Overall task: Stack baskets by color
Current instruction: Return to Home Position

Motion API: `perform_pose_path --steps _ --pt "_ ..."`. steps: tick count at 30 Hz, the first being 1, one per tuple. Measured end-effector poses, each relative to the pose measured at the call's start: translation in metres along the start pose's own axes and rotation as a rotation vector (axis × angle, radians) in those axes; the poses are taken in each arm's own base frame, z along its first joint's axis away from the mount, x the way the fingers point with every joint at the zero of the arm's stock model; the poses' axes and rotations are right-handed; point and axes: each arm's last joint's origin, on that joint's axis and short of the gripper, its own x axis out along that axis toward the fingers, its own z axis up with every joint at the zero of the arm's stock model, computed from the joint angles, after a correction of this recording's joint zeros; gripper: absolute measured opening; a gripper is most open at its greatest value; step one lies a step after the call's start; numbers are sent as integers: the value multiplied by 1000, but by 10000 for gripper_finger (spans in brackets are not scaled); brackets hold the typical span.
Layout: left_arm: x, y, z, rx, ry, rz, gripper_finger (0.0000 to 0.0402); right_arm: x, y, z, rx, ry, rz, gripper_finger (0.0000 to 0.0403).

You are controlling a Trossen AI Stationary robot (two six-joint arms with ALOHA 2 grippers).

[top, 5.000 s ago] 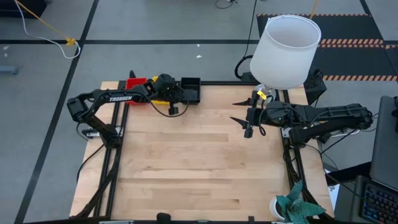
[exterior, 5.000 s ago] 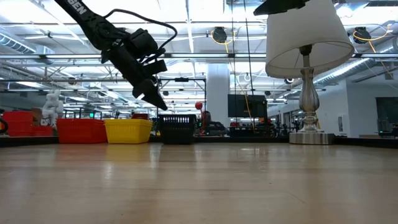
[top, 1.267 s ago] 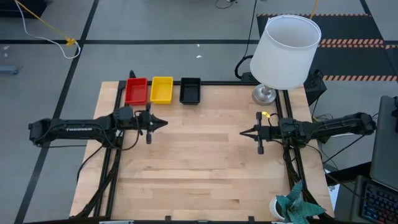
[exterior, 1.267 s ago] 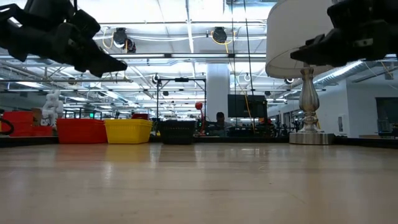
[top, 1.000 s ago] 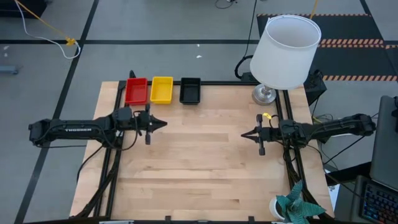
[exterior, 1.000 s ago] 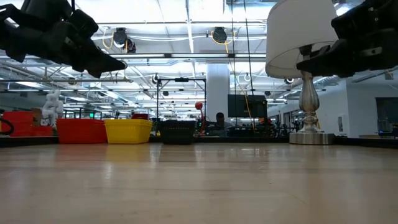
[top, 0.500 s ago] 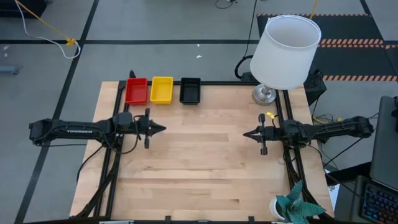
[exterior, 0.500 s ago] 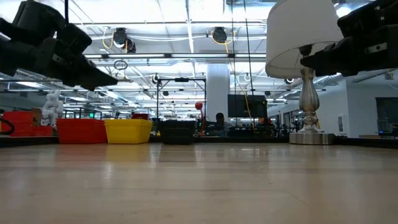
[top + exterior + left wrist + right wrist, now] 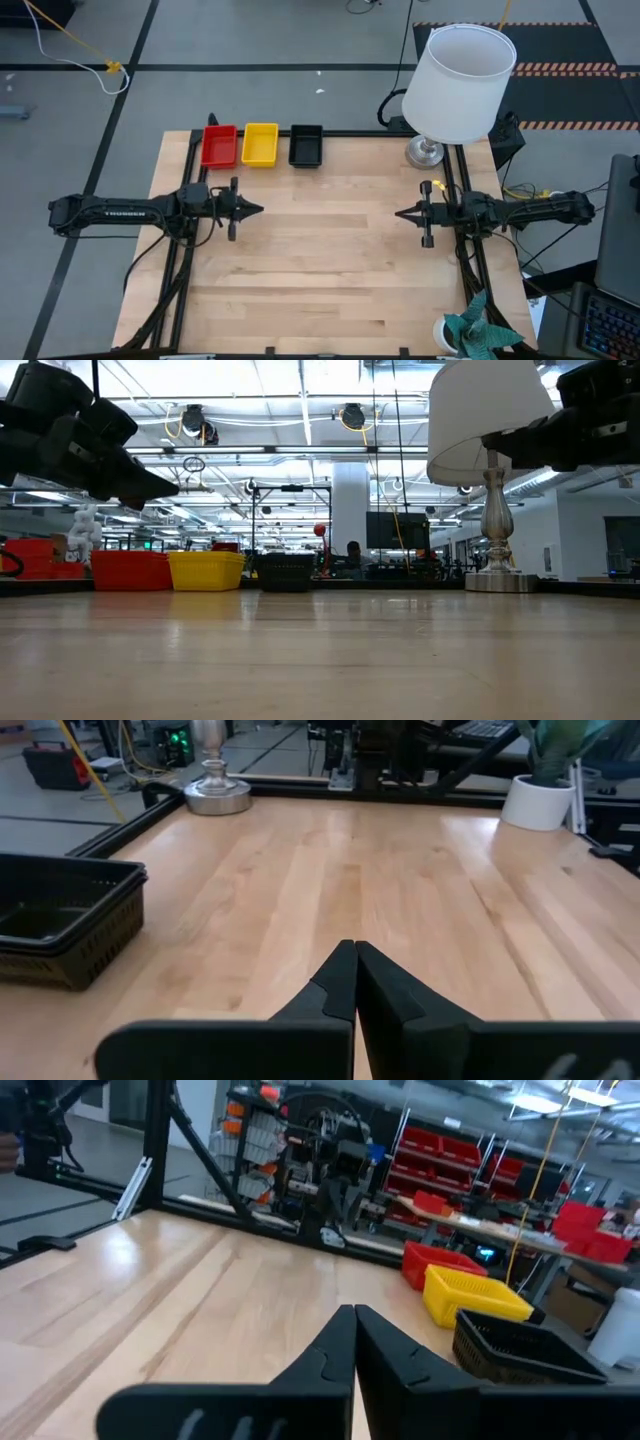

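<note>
From above, the red mesh-sided plastic baskets (image 9: 219,146), the yellow mesh-sided plastic baskets (image 9: 260,144) and the black mesh-sided plastic baskets (image 9: 305,145) stand as three single-colour piles in a row along the far edge of the pale wooden table (image 9: 320,270), just beside one another. No loose basket lies elsewhere, so the sorting looks finished. The left gripper (image 9: 255,210) and the right gripper (image 9: 402,214) hang over the table's two sides, pointing at each other, well apart from the piles.

At table height, red (image 9: 132,571), yellow (image 9: 206,570) and black (image 9: 286,572) sit level on the board, both arms raised above it.

The left wrist camera shows the left gripper (image 9: 352,955) clenched on nothing, and the black pile (image 9: 60,920) with layered rims, suggesting nesting; the count is unclear.

The right wrist camera shows the right gripper (image 9: 352,1315) likewise pinched empty, with all three piles beyond. My reading: only parking the arms is left.
</note>
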Motion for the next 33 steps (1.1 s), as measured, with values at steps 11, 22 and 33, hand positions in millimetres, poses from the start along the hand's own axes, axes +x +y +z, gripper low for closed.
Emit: perform_pose_path --steps 11,22,33 --pt "-3 -6 0 -10 0 -29 4 -14 -2 6 1 -85 -21 0" --pt "-4 -9 0 7 -3 -30 3 -18 -1 2 0 -48 -14 0" --pt "-7 -9 3 33 -36 -31 4 -17 0 -2 28 -2 -1 0"
